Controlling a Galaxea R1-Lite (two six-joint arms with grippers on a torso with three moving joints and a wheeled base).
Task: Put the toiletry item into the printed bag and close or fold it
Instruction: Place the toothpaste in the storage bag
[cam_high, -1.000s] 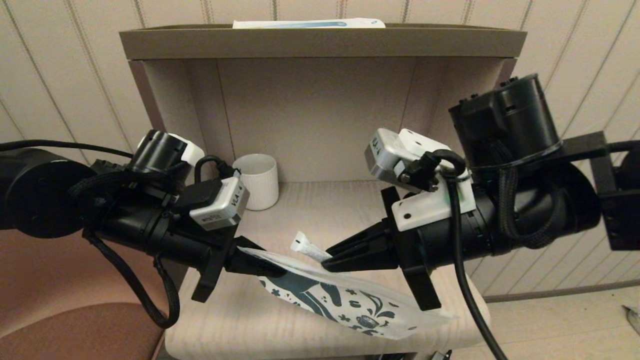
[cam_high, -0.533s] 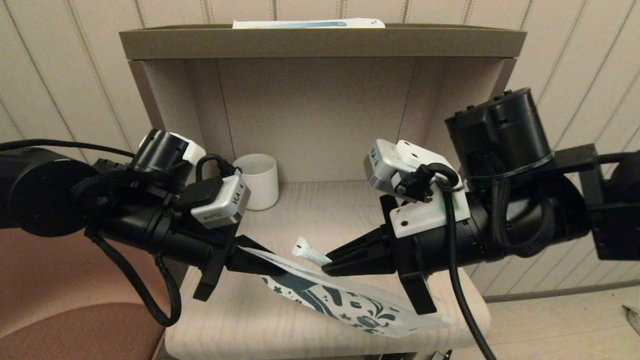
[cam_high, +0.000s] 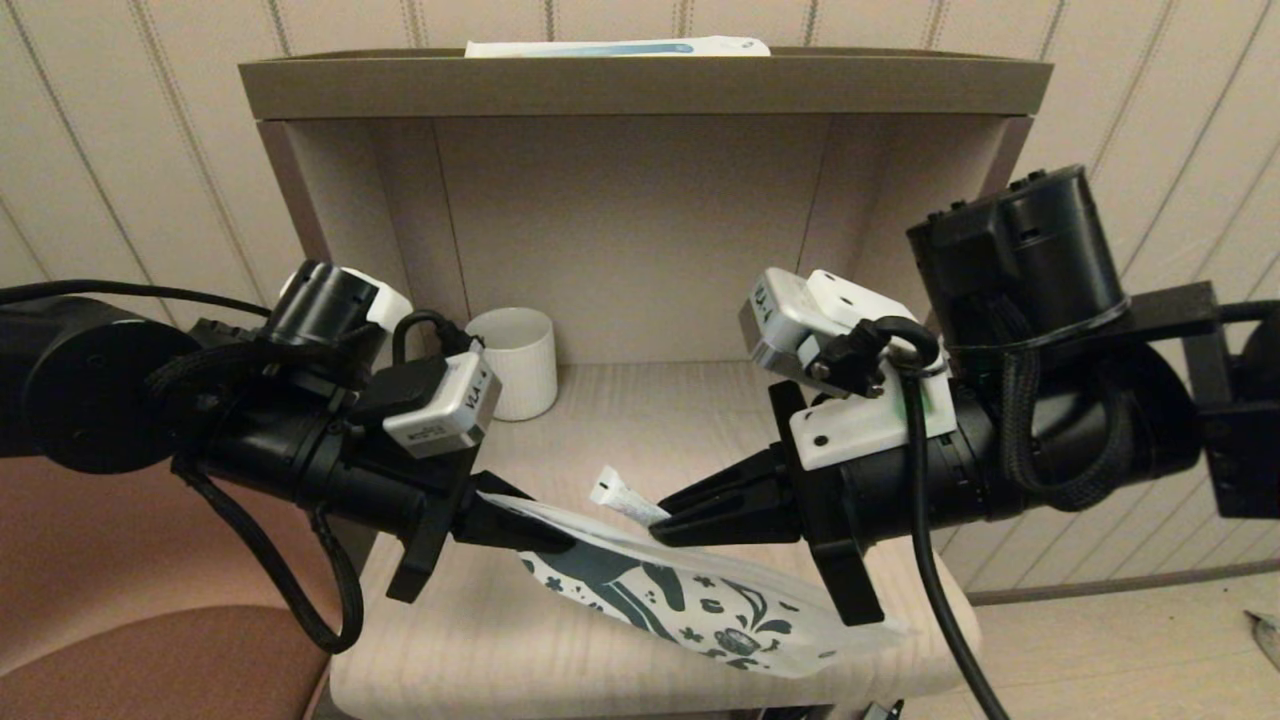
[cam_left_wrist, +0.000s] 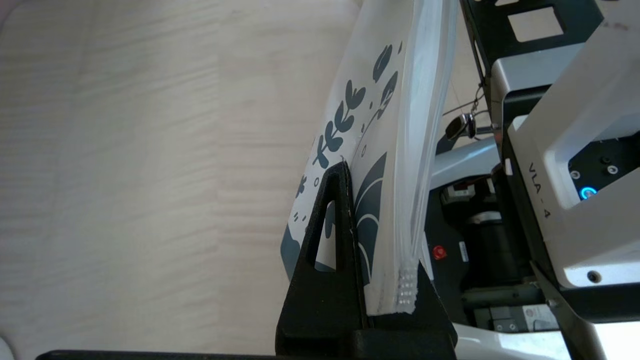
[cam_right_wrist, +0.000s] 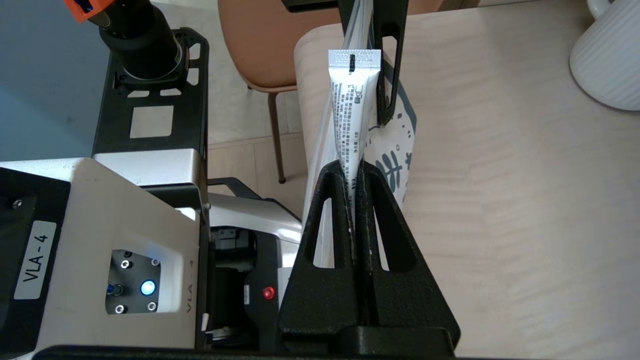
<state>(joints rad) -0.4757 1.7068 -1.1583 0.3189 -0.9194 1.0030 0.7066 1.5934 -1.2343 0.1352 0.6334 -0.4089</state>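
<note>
The printed bag (cam_high: 690, 590) hangs nearest, lifted above the pale wooden tabletop (cam_high: 600, 430), its free end drooping in the air. The left gripper (cam_high: 545, 540) has its jaws clamped on the bag's corner beside the zip strip; in the left wrist view the bag (cam_left_wrist: 370, 165) runs on edge away from the left gripper (cam_left_wrist: 372, 280), teal leaves facing the camera. Just above the bag's upper edge, the right gripper (cam_high: 665, 520) points toward the left one, jaws shut on the toiletry item (cam_high: 622, 495), whose crimped end sticks out over the bag near its held corner. The right wrist view shows the tube (cam_right_wrist: 352, 115) pinched at the right gripper (cam_right_wrist: 356, 172), alongside the bag (cam_right_wrist: 395, 165). Beyond the bag, a ribbed white mug (cam_high: 515, 360) stands at the back of the tabletop. Farthest, a white-and-blue box (cam_high: 617, 46) lies on the top shelf (cam_high: 640, 85).
</note>
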